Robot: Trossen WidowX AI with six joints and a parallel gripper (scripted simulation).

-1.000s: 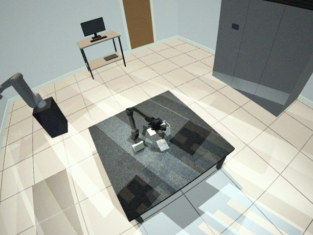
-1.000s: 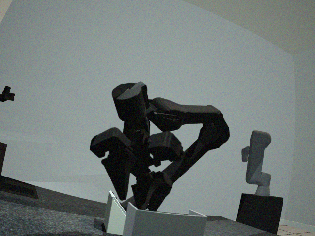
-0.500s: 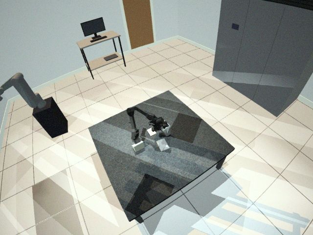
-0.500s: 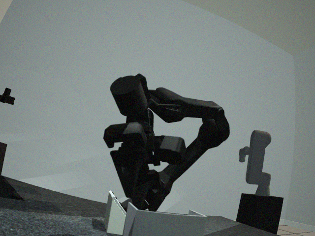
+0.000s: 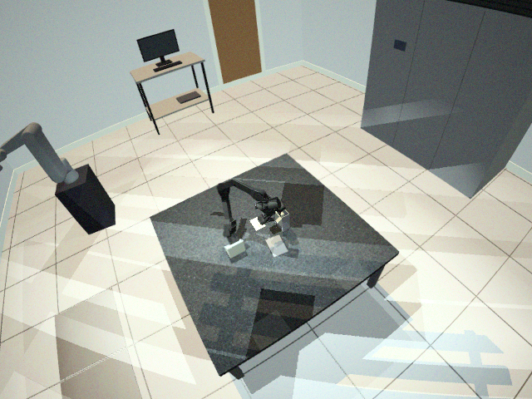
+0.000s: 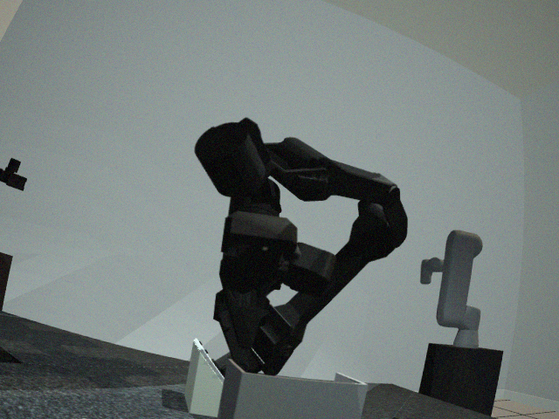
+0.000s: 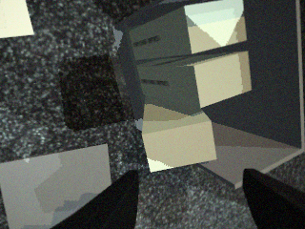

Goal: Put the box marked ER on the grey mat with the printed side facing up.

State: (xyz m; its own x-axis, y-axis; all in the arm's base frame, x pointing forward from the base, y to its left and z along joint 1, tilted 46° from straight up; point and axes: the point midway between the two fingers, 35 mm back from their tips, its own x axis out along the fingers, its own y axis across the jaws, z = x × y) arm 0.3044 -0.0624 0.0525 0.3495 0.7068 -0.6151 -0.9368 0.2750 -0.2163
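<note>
Target location: the ER box had to be one of three cartons standing in the bin (image 5: 287,213) (image 6: 293,396) (image 7: 274,72), but no large reach code was legible, so which one could not be told. The jaws (image 5: 271,224) (image 6: 260,368) stood partly spread, with nothing between them. In the wrist view the nearest box (image 7: 180,143) lay just up-frame of the gap and slightly left of its centre; the middle box (image 7: 221,78) and the far box (image 7: 216,33) followed beyond it. The nearest box's exposed end was longer crosswise, roughly along the line from finger to finger, so a pinch across its thin dimension would, in my judgement, call for a wrist turn. All three ends were cream to tan where lit. The middle and far boxes showed grey-green sides, each with a short line of small dark print, too blurred to read; these two stood nearly parallel, while the nearest sat apart in angle. The grey mat (image 5: 277,246) (image 7: 71,176) lay beside the bin, down-frame and left in the wrist view. Step in hand, as judged: identifying the code before any grasp. Risk noted: a finger coming down could nudge a neighbouring box.
</note>
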